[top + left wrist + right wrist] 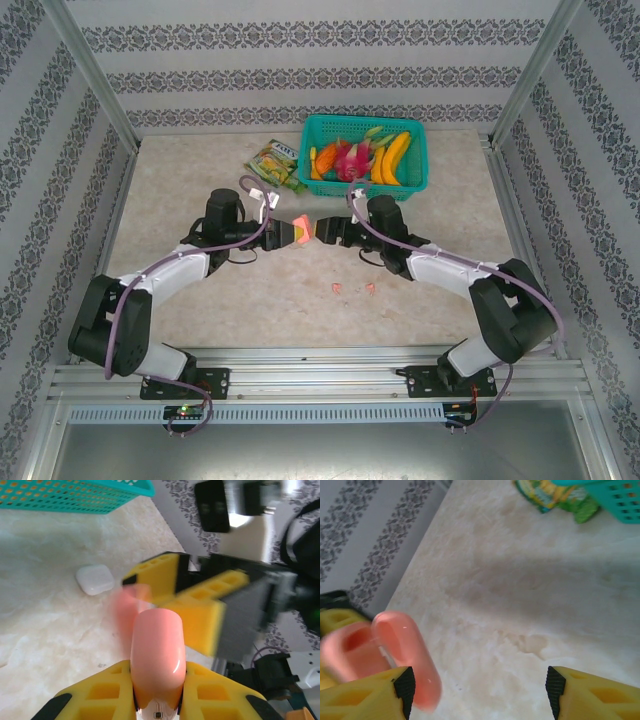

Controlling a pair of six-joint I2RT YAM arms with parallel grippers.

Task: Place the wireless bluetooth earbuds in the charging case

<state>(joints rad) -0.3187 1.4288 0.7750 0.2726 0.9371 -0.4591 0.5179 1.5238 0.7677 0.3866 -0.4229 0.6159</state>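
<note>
**Pink case held open, earbuds down on table**

Clamped in left gripper (290,233): pink case (157,645), lid open, facing right gripper (328,229) at 3 o'clock, spread wide and holding nothing. Down on table (200,180) at 5 o'clock from both: two pink earbuds (335,287), well apart from case, too small to read any long axis. Probably a job for the free, nearer right arm. At 12 o'clock, basket (420,185) and snack packet (275,165); near basket, white case (95,579). No obstacle between.

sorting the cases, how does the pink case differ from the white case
The pink case is gripped in the left tool; the white case lies on the table. The pink case looks open; the white case is shut. Both are small and rounded.
</note>
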